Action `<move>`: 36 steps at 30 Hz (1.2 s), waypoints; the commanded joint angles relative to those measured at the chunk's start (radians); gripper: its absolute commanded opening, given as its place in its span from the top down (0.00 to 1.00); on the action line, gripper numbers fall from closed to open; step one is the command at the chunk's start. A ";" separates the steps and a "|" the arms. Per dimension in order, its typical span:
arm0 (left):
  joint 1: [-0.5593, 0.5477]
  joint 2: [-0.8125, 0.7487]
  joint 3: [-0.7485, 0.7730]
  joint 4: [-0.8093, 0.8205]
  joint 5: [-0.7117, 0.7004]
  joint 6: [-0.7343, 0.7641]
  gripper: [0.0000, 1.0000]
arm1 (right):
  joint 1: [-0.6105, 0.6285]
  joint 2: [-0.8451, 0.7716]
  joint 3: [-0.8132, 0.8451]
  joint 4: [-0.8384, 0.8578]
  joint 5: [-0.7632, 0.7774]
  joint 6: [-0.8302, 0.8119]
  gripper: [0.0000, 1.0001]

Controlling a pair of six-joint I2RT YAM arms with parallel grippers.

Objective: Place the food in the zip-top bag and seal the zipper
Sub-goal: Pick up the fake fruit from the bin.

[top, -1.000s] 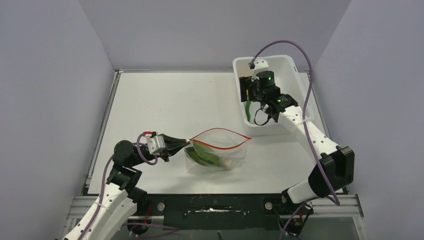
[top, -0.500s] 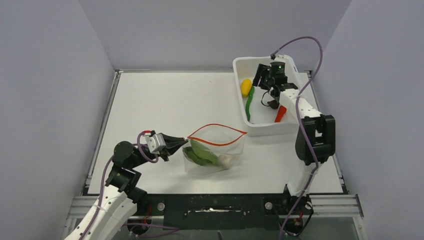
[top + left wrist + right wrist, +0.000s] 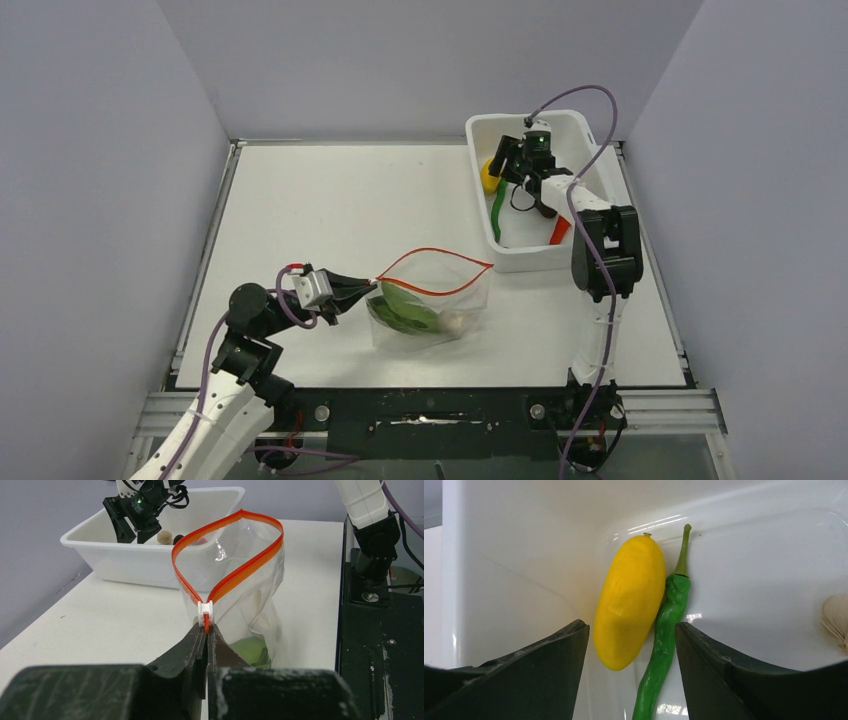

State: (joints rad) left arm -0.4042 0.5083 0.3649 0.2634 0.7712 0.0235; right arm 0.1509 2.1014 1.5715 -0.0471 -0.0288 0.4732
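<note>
- left gripper [image 3: 206,632]: jaws pressed together, pinching the zipper's [image 3: 432,250] end just under the white slider [image 3: 205,611]. Thin hold, so a tug from the other arm could pull the strip out.
- zip-top bag [image 3: 430,300]: on the table mid-front with its mouth gaping toward the tub. Green leaf [image 3: 405,305] and a beige piece [image 3: 455,322] are inside. It's soft and only held at one corner, so the mouth may sag or fold shut before the next item arrives.
- white tub [image 3: 535,262]: just beyond the bag mouth, holding the rest of the food.
- right gripper [image 3: 631,626]: spread wide and holding nothing, down in the tub's far-left corner, jaws bracketing two items.
- yellow lump [image 3: 629,605] and green pepper [image 3: 669,615]: touching side by side between the jaws. Closing here likely grabs both or squeezes one out; the rounded lump could squirt away.
- tub wall close on the left, so the finger could jam against it.
- orange-red cone [image 3: 560,232]: at the tub's near end, not yet bagged.
</note>
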 commanded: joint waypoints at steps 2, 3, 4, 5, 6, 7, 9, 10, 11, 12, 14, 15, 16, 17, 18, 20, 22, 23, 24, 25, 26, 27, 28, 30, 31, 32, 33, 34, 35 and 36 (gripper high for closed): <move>0.003 -0.012 0.009 0.022 0.011 0.021 1.00 | -0.007 0.036 0.090 0.105 -0.004 0.000 0.33; 0.002 -0.012 0.009 0.017 0.013 0.023 1.00 | -0.007 0.046 0.099 0.104 0.003 -0.004 0.32; 0.002 -0.013 0.008 0.016 0.014 0.024 1.00 | -0.007 0.056 0.116 0.102 -0.001 -0.008 0.31; 0.002 -0.014 0.008 0.014 0.016 0.024 1.00 | -0.007 0.066 0.129 0.101 -0.012 -0.013 0.31; 0.002 -0.016 0.008 0.016 0.017 0.024 1.00 | -0.007 0.077 0.139 0.099 -0.016 -0.015 0.31; 0.002 -0.018 0.007 0.017 0.018 0.023 1.00 | -0.007 0.087 0.149 0.097 -0.023 -0.015 0.31; 0.002 -0.018 0.006 0.020 0.016 0.023 1.00 | -0.008 0.105 0.166 0.092 -0.029 -0.018 0.31; 0.002 -0.017 0.006 0.019 0.018 0.024 1.00 | -0.007 0.112 0.174 0.087 -0.029 -0.018 0.31; 0.001 -0.015 0.006 0.020 0.021 0.025 1.00 | -0.007 0.118 0.179 0.082 -0.029 -0.019 0.31; 0.002 -0.013 0.006 0.021 0.025 0.026 1.00 | -0.007 0.123 0.184 0.080 -0.029 -0.020 0.31; 0.002 -0.011 0.006 0.023 0.027 0.026 1.00 | -0.007 0.138 0.200 0.066 -0.026 -0.020 0.31; 0.002 -0.010 0.006 0.022 0.027 0.027 1.00 | -0.007 0.148 0.214 0.049 -0.020 -0.020 0.31; 0.002 -0.010 0.006 0.023 0.025 0.027 1.00 | -0.006 0.159 0.228 0.032 -0.017 -0.021 0.31; 0.002 -0.011 0.006 0.023 0.024 0.028 1.00 | -0.006 0.166 0.239 0.019 -0.014 -0.021 0.31; 0.003 -0.011 0.006 0.023 0.024 0.029 1.00 | -0.005 0.171 0.245 0.010 -0.009 -0.023 0.31; 0.003 -0.010 0.006 0.023 0.023 0.030 1.00 | -0.003 0.178 0.249 0.004 0.000 -0.029 0.30; 0.002 -0.008 0.005 0.023 0.026 0.030 1.00 | 0.001 0.190 0.258 -0.005 -0.003 -0.036 0.30; 0.002 -0.007 0.005 0.024 0.027 0.030 1.00 | 0.002 0.195 0.267 -0.015 -0.002 -0.039 0.30; 0.002 -0.008 0.005 0.025 0.028 0.029 1.00 | 0.004 0.203 0.277 -0.027 -0.001 -0.041 0.31; 0.002 -0.007 0.006 0.025 0.028 0.030 1.00 | 0.004 0.210 0.285 -0.041 0.001 -0.042 0.31; 0.002 -0.008 0.006 0.024 0.028 0.029 1.00 | 0.005 0.213 0.290 -0.048 0.002 -0.042 0.32; 0.002 -0.009 0.005 0.023 0.027 0.031 1.00 | 0.006 0.215 0.289 -0.051 0.001 -0.042 0.33; 0.002 -0.010 0.005 0.022 0.027 0.032 1.00 | 0.007 0.215 0.288 -0.050 0.002 -0.045 0.34; 0.002 -0.015 0.003 0.019 0.025 0.032 1.00 | 0.008 0.211 0.284 -0.045 -0.004 -0.055 0.40; 0.002 -0.017 0.003 0.018 0.024 0.033 1.00 | 0.008 0.209 0.282 -0.043 -0.007 -0.061 0.43; 0.002 -0.019 0.003 0.015 0.022 0.033 1.00 | 0.009 0.206 0.279 -0.040 -0.010 -0.067 0.46; 0.002 -0.019 0.003 0.014 0.022 0.034 1.00 | 0.009 0.202 0.276 -0.040 -0.011 -0.069 0.48; 0.002 -0.021 0.002 0.013 0.019 0.034 1.00 | 0.008 0.197 0.276 -0.043 -0.005 -0.073 0.49; 0.002 -0.020 0.002 0.012 0.018 0.036 1.00 | 0.007 0.191 0.273 -0.049 0.003 -0.074 0.50; 0.002 -0.018 0.002 0.010 0.017 0.037 1.00 | 0.005 0.185 0.269 -0.052 0.009 -0.074 0.51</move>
State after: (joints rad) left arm -0.4042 0.4984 0.3637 0.2565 0.7856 0.0433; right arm 0.1570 2.3211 1.8156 -0.0948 -0.0448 0.4263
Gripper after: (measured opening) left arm 0.009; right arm 0.520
